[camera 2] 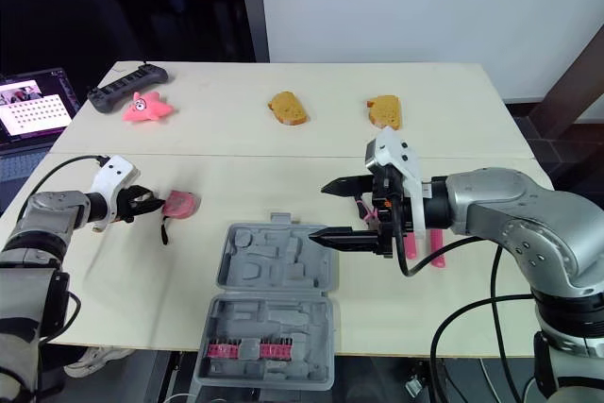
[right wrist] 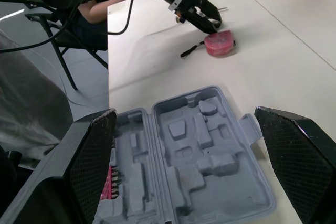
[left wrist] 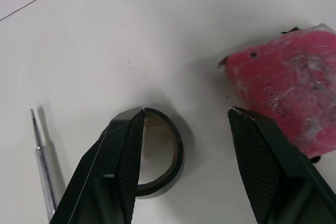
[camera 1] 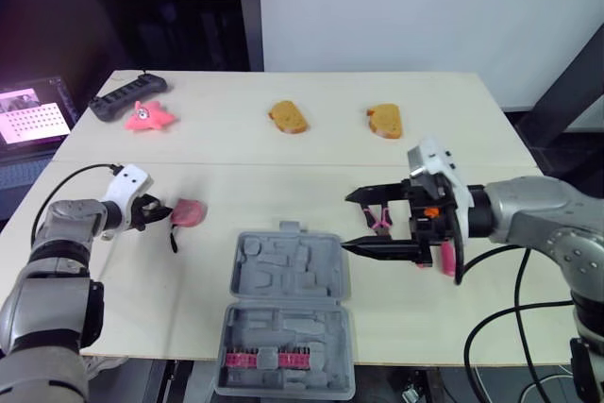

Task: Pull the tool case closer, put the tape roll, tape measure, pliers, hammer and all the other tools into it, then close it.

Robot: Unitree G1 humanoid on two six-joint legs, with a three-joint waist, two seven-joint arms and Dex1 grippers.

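The pale worktop [camera 1: 283,176] runs wide in front of me. The grey tool case [camera 1: 288,313] lies open on it at the near edge, its moulded hollows bare apart from a row of pink bits in the half nearest the edge.

Just to the right of the case's far half hangs the right claw [camera 2: 319,210]. Its two black fingers are spread wide, one above the other, tips pointing across towards the case and holding nothing. Behind those fingers the pink-handled pliers [camera 1: 380,222] lie on the worktop, partly hidden by the claw.

Over on the left side, well apart from the case, the left claw [left wrist: 186,113] is down at the worktop with its fingers apart. The pink tape measure [left wrist: 286,90] lies flat just past one fingertip, its black strap trailing towards the near edge. The small black tape roll [left wrist: 163,156] lies flat too, its rim partly covered by the other fingertip; I cannot tell if they touch. A thin metal rod [left wrist: 44,174] lies just outside that finger.

Along the far side sit a black handset [camera 1: 127,93], a pink toy [camera 1: 149,117] and two bread pieces [camera 1: 288,117].
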